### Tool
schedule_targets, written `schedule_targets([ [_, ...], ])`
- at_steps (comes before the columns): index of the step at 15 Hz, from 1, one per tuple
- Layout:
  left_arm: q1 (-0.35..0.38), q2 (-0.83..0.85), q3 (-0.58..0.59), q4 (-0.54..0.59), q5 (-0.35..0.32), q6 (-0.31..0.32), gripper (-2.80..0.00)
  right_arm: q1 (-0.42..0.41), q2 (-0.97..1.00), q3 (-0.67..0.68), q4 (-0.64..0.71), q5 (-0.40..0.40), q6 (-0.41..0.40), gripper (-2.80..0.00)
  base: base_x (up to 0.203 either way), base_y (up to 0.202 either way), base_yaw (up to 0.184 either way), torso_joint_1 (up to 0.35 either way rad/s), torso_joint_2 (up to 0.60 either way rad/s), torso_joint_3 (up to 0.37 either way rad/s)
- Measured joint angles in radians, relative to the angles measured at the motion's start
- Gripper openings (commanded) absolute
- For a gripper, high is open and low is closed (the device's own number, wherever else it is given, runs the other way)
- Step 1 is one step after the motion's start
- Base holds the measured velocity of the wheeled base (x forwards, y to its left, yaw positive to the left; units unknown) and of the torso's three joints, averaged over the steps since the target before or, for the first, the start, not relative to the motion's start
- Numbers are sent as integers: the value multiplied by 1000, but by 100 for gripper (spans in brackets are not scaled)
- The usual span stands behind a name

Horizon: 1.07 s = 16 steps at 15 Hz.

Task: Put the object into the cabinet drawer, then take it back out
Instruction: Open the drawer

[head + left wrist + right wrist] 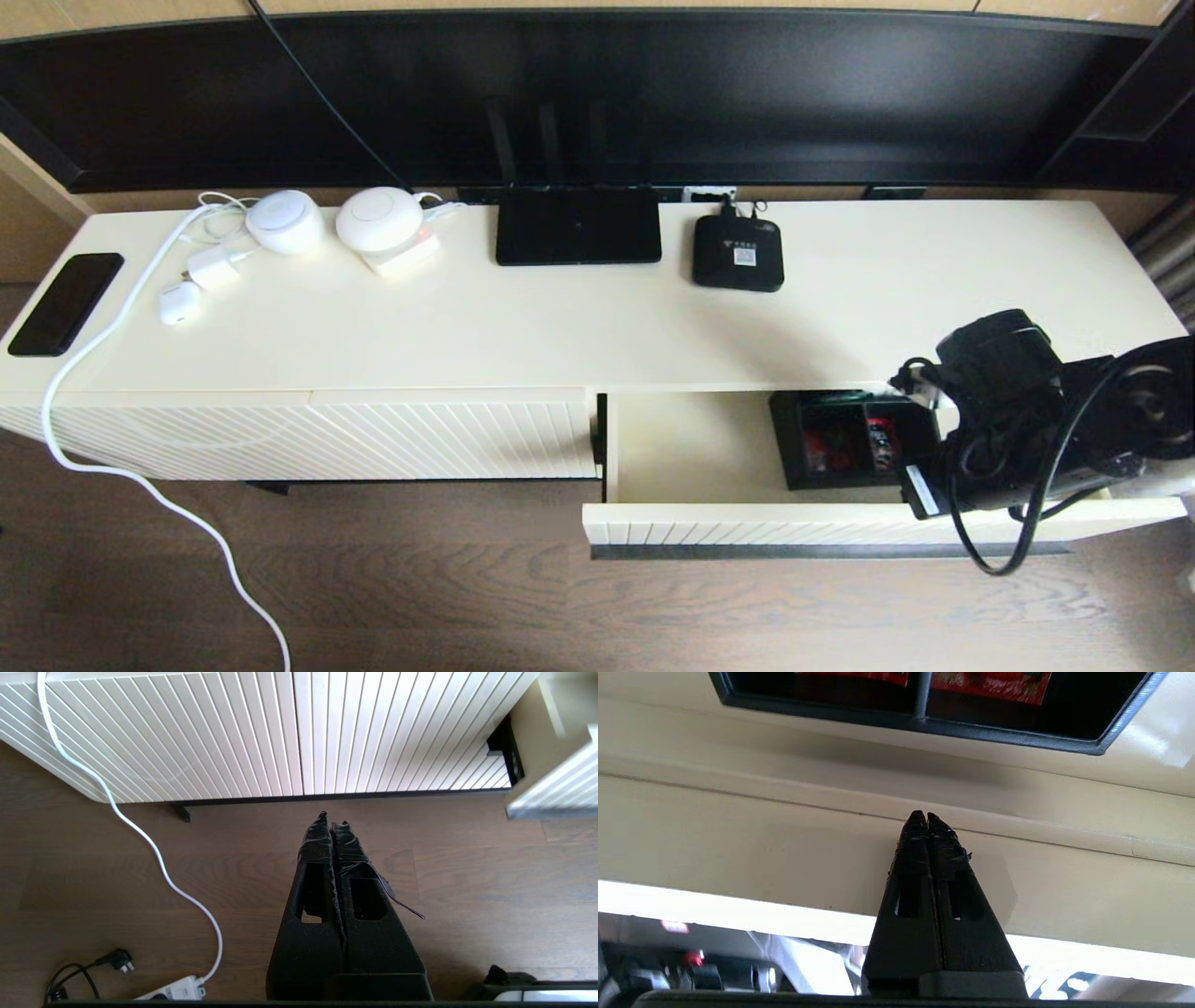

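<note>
The cabinet drawer [747, 532] stands pulled out at the right, with its cream floor [686, 448] showing. The object [845, 439], a black organiser box with red packets, lies inside toward the right; its rim [920, 718] also shows in the right wrist view. My right arm [1018, 415] hangs over the drawer's right end and hides part of the box. My right gripper [927, 814] is shut and empty, tips by the inner face of the drawer front [738, 844], apart from the box. My left gripper [332, 817] is shut and empty, high over the floor.
On the cabinet top sit a router [577, 226], a small black device [738, 252], a phone [65, 303] and white gadgets [378, 219]. A white cable [140, 476] runs down to a power strip [173, 991]. The ribbed panel [373, 434] at the left is closed.
</note>
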Motion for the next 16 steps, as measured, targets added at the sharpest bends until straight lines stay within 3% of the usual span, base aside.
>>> schedule_targets([
  [10,0,0,0,-1,0,0,-280,71,-97,267,-58,8,0,-280,0,0,0,0,0,0],
  [16,0,0,0,0,0,0,-280,67,-116,253,-79,-19,1,-280,0,0,0,0,0,0],
])
